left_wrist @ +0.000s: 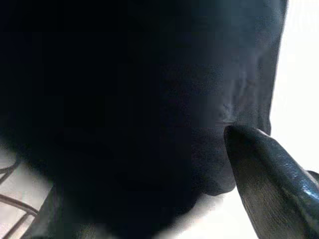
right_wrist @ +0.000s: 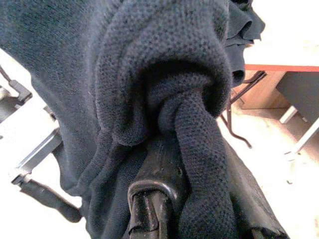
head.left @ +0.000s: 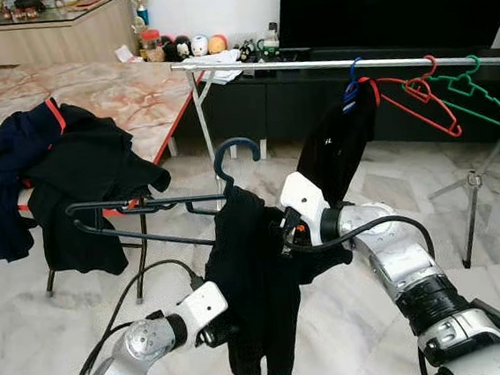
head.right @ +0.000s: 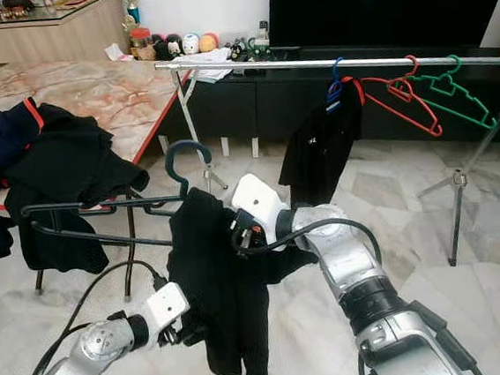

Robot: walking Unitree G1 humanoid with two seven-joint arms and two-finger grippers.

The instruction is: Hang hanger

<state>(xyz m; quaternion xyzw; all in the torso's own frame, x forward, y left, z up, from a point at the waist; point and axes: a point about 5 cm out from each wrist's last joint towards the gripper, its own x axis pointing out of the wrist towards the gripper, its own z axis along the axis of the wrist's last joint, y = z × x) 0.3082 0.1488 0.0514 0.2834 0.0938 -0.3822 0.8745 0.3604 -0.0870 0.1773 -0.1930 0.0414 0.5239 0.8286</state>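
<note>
A black hanger (head.left: 136, 204) with a dark hook (head.left: 233, 148) hangs in the air low in front of me, and a black knit garment (head.left: 258, 293) is draped over it. My right gripper (head.left: 284, 232) is shut on the bunched cloth near the hanger's neck; the right wrist view shows the knit wrapped around its fingers (right_wrist: 149, 206). My left gripper (head.left: 218, 334) presses against the garment's lower part, one finger (left_wrist: 269, 179) lying against dark cloth. The silver rail (head.left: 309, 63) runs behind and higher up.
On the rail hang a blue hanger with a black garment (head.left: 342, 148), a red hanger (head.left: 419, 105) and a green hanger (head.left: 481, 99). A marble table heaped with dark clothes (head.left: 53, 171) stands left. The rack's leg (head.left: 471, 186) is at right.
</note>
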